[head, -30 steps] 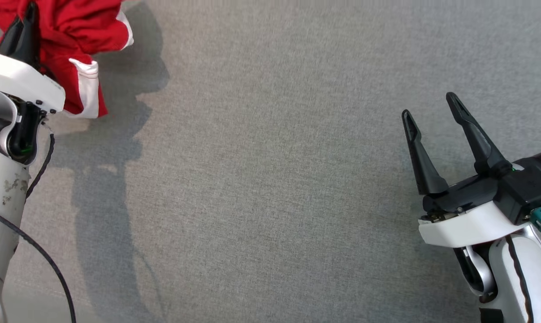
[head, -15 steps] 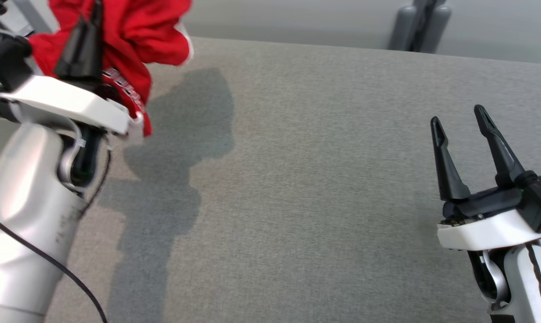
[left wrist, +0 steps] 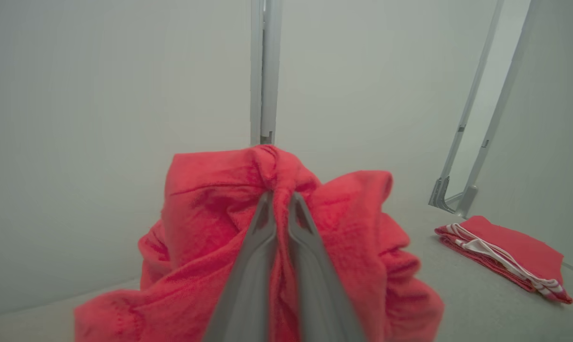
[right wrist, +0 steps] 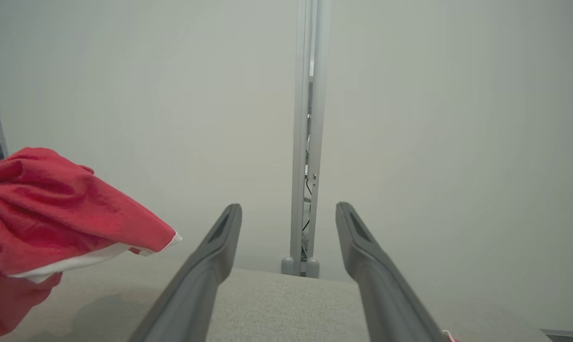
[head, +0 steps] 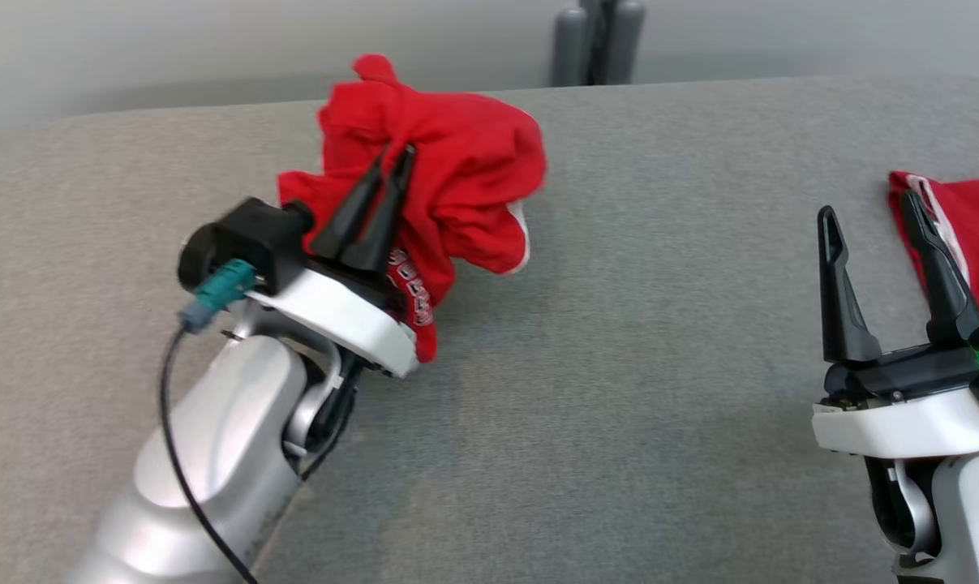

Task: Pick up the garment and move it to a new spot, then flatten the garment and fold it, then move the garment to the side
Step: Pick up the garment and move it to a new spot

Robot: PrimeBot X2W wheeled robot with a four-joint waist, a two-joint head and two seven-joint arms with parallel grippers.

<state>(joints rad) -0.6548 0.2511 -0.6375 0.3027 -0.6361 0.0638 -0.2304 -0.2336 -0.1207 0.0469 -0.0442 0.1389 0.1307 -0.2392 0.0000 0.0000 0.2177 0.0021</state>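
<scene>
A bunched red garment [head: 448,170] with white trim hangs lifted above the grey table, and my left gripper [head: 398,156] is shut on it near its top. The left wrist view shows both fingers pressed together into a fold of the red garment [left wrist: 267,223]. At the right, my right gripper [head: 868,213] stands open over the table with nothing between its fingers. In the right wrist view the garment [right wrist: 53,213] hangs at the left, apart from the right gripper [right wrist: 288,213].
A second red cloth [head: 963,227], folded with white stripes, lies at the table's far right behind my right gripper; the left wrist view also shows this folded cloth [left wrist: 504,251]. The grey table [head: 619,389] ends at a far edge before a pale wall with a grey post [head: 590,40].
The head camera has tilted up and turned. My left arm has carried the garment from the far left toward the middle of the table. The right gripper stays open.
</scene>
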